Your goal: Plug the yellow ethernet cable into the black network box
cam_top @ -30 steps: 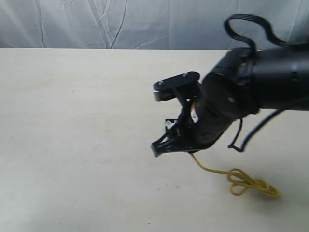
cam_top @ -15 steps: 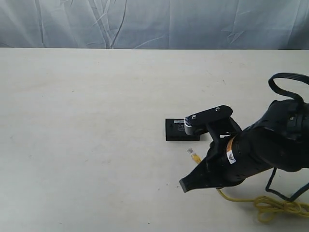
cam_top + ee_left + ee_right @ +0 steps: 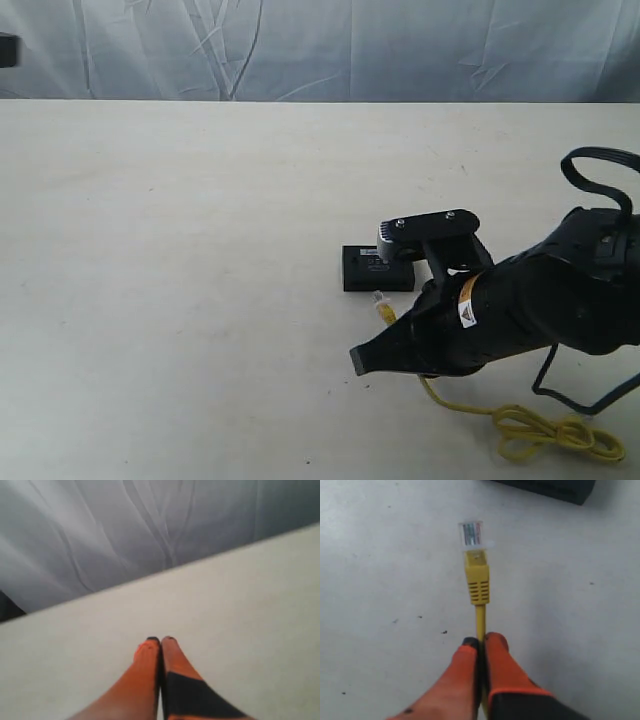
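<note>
Pale table (image 3: 200,250), and the right arm (image 3: 540,300) leans low over it, right gripper (image 3: 480,641) pinched tight on the yellow cable (image 3: 480,615), plug (image 3: 470,534) poking just ahead of the jaws. Just beyond that plug lies the black box (image 3: 362,270), not touching; left gripper (image 3: 161,641) is closed, empty.

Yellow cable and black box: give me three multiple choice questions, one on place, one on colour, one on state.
1. Where is the plug of the cable relative to the box?
A. Inside a port. B. Apart from it, unplugged. C. On top of it.
2. What colour is the plug's tip?
A. Clear. B. Red. C. Black.
3. What is the right gripper doing?
A. Open, empty. B. Shut on the cable. C. Shut on the box.
Answers: 1 B, a gap separates plug and box in the right wrist view; 2 A, the tip is see-through plastic; 3 B, it pinches the cable behind the plug.
</note>
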### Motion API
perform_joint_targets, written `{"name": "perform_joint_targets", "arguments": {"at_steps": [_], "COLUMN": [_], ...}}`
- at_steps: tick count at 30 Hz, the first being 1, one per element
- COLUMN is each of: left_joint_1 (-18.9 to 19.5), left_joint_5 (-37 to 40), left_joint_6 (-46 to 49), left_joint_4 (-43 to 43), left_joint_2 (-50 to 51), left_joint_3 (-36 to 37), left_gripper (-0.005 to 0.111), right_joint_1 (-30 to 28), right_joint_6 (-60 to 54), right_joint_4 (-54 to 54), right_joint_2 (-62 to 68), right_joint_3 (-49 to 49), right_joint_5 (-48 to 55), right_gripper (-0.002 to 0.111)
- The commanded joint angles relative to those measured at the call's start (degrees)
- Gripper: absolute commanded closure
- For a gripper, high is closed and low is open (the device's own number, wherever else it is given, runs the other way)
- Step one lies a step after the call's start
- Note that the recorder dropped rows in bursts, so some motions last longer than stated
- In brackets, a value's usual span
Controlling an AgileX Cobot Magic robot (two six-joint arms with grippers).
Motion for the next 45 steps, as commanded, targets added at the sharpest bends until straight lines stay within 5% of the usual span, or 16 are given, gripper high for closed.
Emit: {"name": "perform_joint_targets", "arguments": {"at_steps": [1,4,8,11,18,45], "left_joint_1": [-2.37,-8.85,-15.19,-17.58,-19.86,-21.60], "left_joint_5": [8.50,19.07,27.10,31.51,30.12,35.21], "left_joint_6": [9.68,27.13,29.36,29.36,33.55,26.20], "left_joint_4": [-7.77,-25.07,-27.38,-29.33,-40.16,-31.44], "left_joint_2": [22.55,42.06,56.58,62.08,67.34,67.59], "left_joint_3": [-11.68,-24.07,-38.57,-46.34,-47.34,-47.34], "left_gripper": [0.107,0.107,0.107,0.107,0.107,0.107], "right_joint_1": [-0.26,-0.26,-0.26,-0.26,-0.26,-0.26], "right_joint_6": [-0.30,-0.30,-0.30,-0.30,1.53,11.36], "right_joint_4": [-0.55,0.13,-1.00,-3.15,-10.10,-28.18], "right_joint_2": [-0.53,-0.42,0.85,5.50,14.40,18.12], "right_joint_3": [0.17,0.17,-5.13,-9.84,-13.00,-13.00], "right_joint_5": [-1.14,-1.67,11.79,11.76,10.35,8.14], "right_gripper": [0.109,0.109,0.109,0.109,0.109,0.109]}}
